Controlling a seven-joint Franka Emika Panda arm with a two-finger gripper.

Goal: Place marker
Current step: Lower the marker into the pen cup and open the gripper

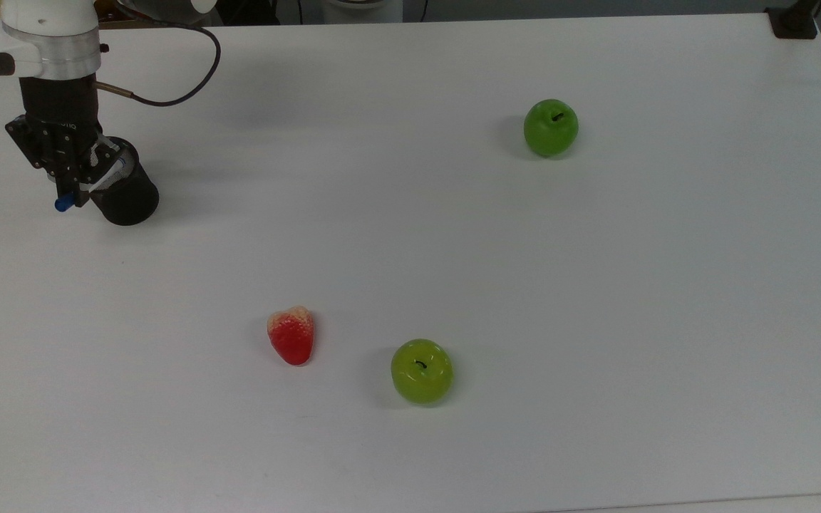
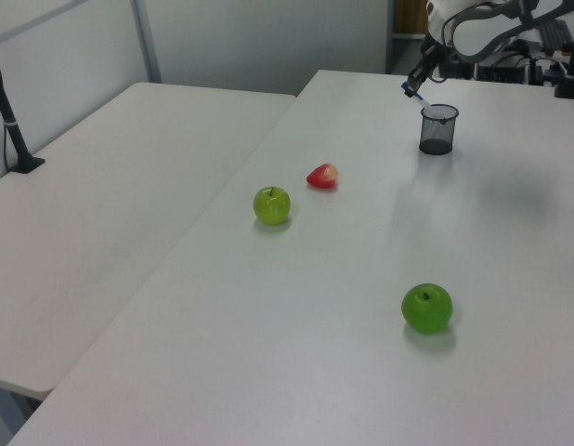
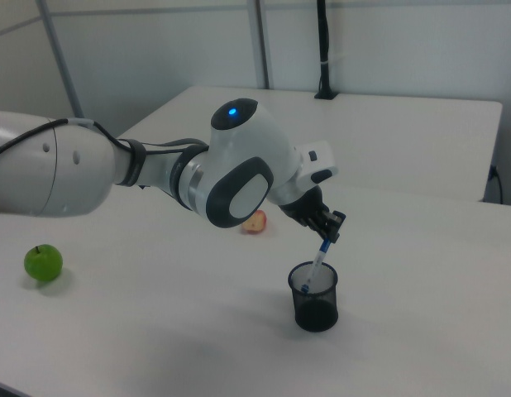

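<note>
Marker [image 3: 318, 260] first: you have it clamped between the gripper's [image 3: 329, 229] fingers, tilted, with its lower end dipped inside the rim of the black mesh pen cup [image 3: 314, 298] and its upper part rising toward the right view's upper right. In the top view the marker [image 1: 91, 187] runs slantwise across the cup's mouth, its blue cap sticking out past the rim toward the top view's lower left, while the gripper [image 1: 77, 182] sits directly over the cup [image 1: 125, 196] and hides most of its opening. In the left view you see the blue end of the marker [image 2: 410, 90] just above and to the left view's left of the cup [image 2: 437, 129], with the gripper [image 2: 421, 79] above it.

The cup stands upright on the white table [image 1: 596, 285], near the top view's left edge and toward its far left corner. A black cable [image 1: 189, 78] loops from the wrist over the table behind the cup.

Well apart from the cup, a red strawberry [image 1: 291, 335] lies toward the near edge in the top view, with a yellow-green apple [image 1: 422, 370] near it on the top view's right. A darker green apple [image 1: 551, 127] sits well away, toward the far edge on the top view's right side. In the right view the strawberry [image 3: 255, 222] peeks out behind the arm and one apple [image 3: 43, 262] rests at the right view's left.
</note>
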